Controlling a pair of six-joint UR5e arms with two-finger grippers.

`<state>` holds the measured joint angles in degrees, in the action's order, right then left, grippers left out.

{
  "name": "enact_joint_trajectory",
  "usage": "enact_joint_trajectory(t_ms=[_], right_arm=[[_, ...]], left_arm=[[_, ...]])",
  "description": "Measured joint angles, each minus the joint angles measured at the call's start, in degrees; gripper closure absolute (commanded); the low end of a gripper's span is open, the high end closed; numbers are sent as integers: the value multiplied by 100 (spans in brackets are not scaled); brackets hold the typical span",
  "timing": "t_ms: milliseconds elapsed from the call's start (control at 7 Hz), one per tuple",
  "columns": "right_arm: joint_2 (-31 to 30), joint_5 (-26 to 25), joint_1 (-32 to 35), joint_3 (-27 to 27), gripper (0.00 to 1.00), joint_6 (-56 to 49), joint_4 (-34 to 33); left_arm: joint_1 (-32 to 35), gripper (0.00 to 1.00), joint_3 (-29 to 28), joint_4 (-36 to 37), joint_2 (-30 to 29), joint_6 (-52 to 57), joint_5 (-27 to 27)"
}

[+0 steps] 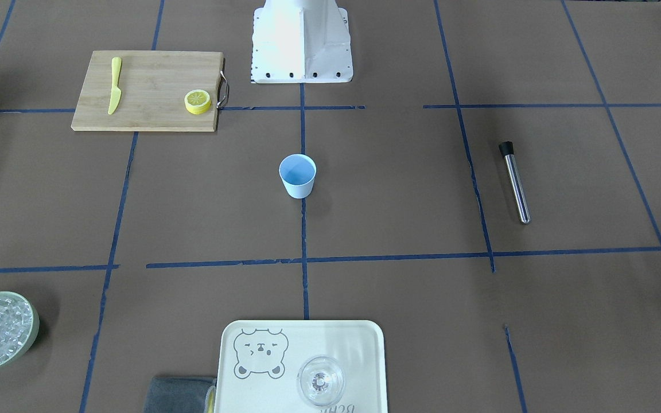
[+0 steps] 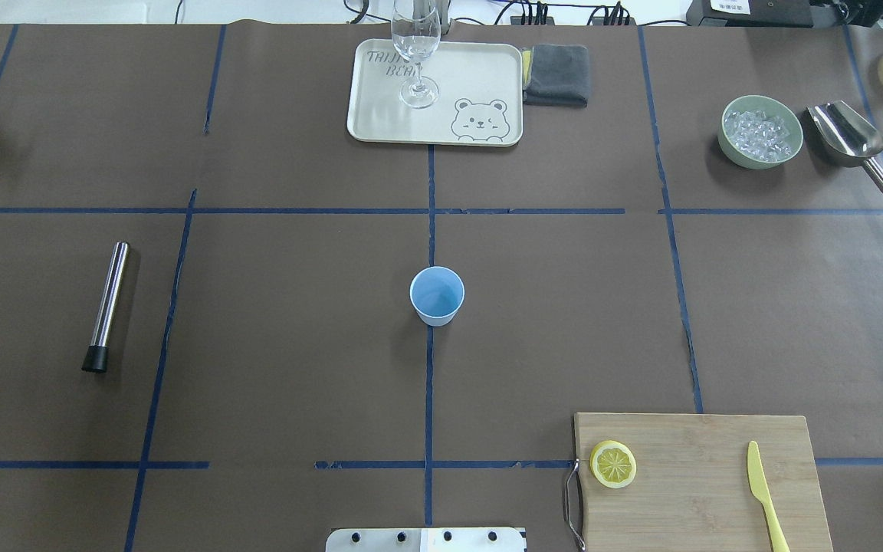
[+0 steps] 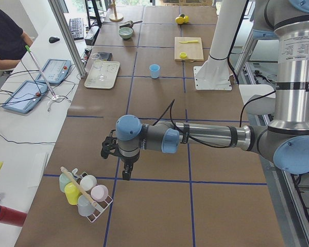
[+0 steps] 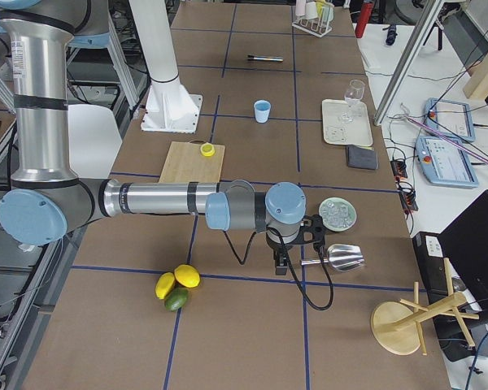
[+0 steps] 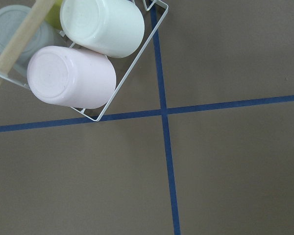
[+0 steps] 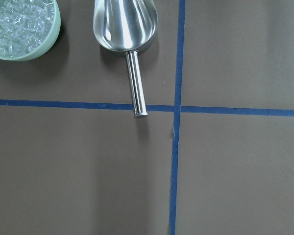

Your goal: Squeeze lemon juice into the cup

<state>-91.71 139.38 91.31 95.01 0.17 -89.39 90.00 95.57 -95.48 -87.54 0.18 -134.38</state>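
Left pincer (image 3: 126, 174) out by wire rack of coloured cups (image 5: 132, 62), right pincer (image 4: 281, 262) out by shiny metal scoop (image 6: 125, 22). Cannot tell if wide or narrow.

Nothing done yet. Small thick yellow lemon piece (image 2: 613, 464) lying cut face up on wooden chopping board (image 2: 702, 491), well apart from small light-blue plastic cup (image 2: 436, 295) in middle of table. Left to do: grab, carry, squeeze.

Looks empty inside cup. Pale-green bowl (image 2: 756, 162) full of ice. Clear stemmed glass (image 2: 415, 54) standing on cream bear tray (image 2: 380, 115), looks empty too.
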Motion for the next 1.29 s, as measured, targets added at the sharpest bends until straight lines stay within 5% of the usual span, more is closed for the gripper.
enact_joint_trajectory(t_ms=[857, 1286], right_arm=[[62, 140, -412, 825, 0, 215, 61], [310, -417, -1985, 1921, 0, 2685, 122]], left_arm=[[-5, 0, 22, -11, -35, -24, -36], [-9, 0, 55, -14, -67, -26, -42]])
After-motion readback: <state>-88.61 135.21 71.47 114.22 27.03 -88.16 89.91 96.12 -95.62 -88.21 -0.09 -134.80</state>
